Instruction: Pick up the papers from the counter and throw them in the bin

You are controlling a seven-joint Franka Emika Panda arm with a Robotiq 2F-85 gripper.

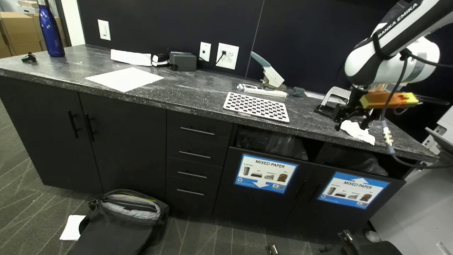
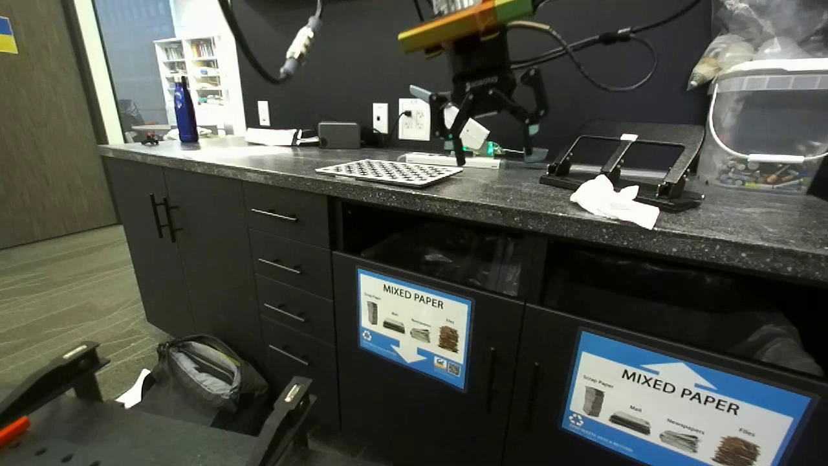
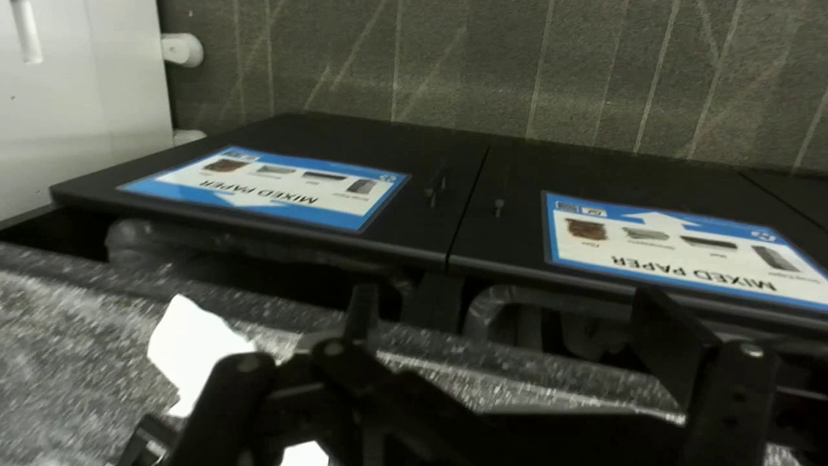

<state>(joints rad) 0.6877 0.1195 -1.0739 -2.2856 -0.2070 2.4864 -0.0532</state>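
Crumpled paper (image 2: 611, 199) lies on the speckled counter (image 2: 511, 197) — black wall (image 2: 349, 65) behind, carpet (image 3: 491, 65) below — the gripper (image 2: 495, 150) spread above.

On dark grey stone-look counter (image 2: 504, 189), left to right in both exterior views: blue cylindrical bottle (image 2: 185, 115), grey rectangular box (image 2: 339, 135), black-and-white checkered mat (image 2: 388, 172), white crumpled paper wad (image 2: 611, 199). Behind mat: white stapler (image 1: 273, 77). Behind wad: black angular stand (image 2: 660, 133).
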